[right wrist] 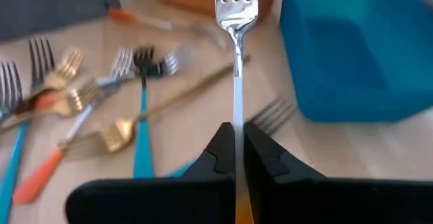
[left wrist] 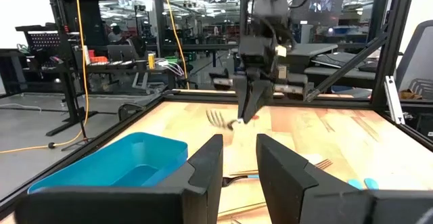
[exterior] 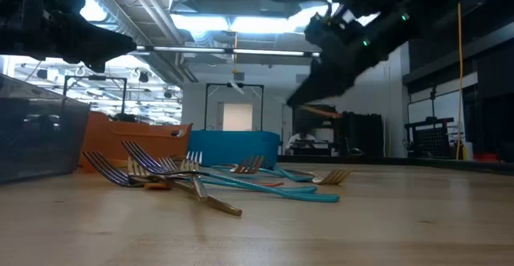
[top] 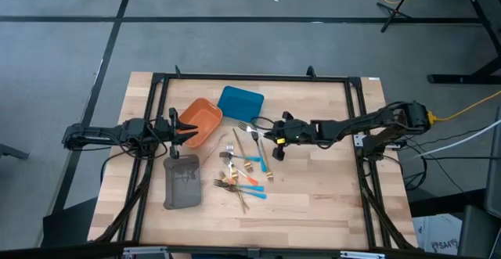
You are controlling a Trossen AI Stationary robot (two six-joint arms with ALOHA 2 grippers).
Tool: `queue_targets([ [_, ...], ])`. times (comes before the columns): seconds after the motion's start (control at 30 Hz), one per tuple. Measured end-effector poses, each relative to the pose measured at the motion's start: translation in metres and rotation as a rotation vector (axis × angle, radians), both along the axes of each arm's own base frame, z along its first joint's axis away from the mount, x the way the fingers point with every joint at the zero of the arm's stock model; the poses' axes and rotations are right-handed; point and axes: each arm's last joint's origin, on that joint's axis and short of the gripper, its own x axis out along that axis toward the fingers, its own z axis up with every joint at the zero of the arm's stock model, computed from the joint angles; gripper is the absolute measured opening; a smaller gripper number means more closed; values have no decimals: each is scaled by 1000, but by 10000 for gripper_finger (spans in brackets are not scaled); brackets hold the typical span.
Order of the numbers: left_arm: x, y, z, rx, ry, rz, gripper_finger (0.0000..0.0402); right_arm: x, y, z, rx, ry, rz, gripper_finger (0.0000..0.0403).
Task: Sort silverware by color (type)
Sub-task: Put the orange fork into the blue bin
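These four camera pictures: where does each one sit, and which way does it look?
High view: overhead, looking straight down; both arms, left gripper, right gripper.
Low view: at table height, looking level across the silverware; arms overhead.
Left wrist view: past its own fingers toward the right arm.
Right wrist view: along its held fork.
Shared: the blue tray appears in all four.
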Motion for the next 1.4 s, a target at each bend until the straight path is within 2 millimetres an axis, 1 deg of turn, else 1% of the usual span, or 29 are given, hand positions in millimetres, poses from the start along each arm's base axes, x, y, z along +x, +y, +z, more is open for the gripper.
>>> queue_targets([
  [0.07, 0, 0, 0, 0, 1, 0, 84, 7, 0, 13, -32, -32, 21, 1],
  [0.2, 0, 0, 0, 0, 1, 0, 84, 22, 0, 44, -140, -86, 71, 1],
  [0.33, 0, 0, 0, 0, 1, 0, 84, 33, -2, 77, -267, -115, 71, 1],
  [0.43, 0, 0, 0, 0, 1, 0, 84, 38, -9, 98, -335, -128, 63, 1],
  [0.57, 0, 0, 0, 0, 1, 1, 84, 41, -26, 117, -381, -157, 25, 1],
  [0.67, 0, 0, 0, 0, 1, 1, 84, 41, -43, 125, -393, -172, -25, 1],
  [0.83, 0, 0, 0, 0, 1, 0, 84, 36, -76, 130, -380, -206, -60, 1],
  [0.93, 0, 0, 0, 0, 1, 0, 84, 36, -96, 127, -349, -237, -73, 1],
  [1.03, 0, 0, 0, 0, 1, 0, 84, 40, -112, 115, -278, -233, -79, 1],
  [1.13, 0, 0, 0, 0, 1, 0, 84, 45, -122, 97, -196, -191, -85, 1],
  [1.23, 0, 0, 0, 1, 1, 1, 84, 51, -130, 78, -149, -146, -109, 1],
  [1.4, 0, 0, 0, 1, 1, 1, 84, 62, -136, 47, -40, -88, -107, 1],
])
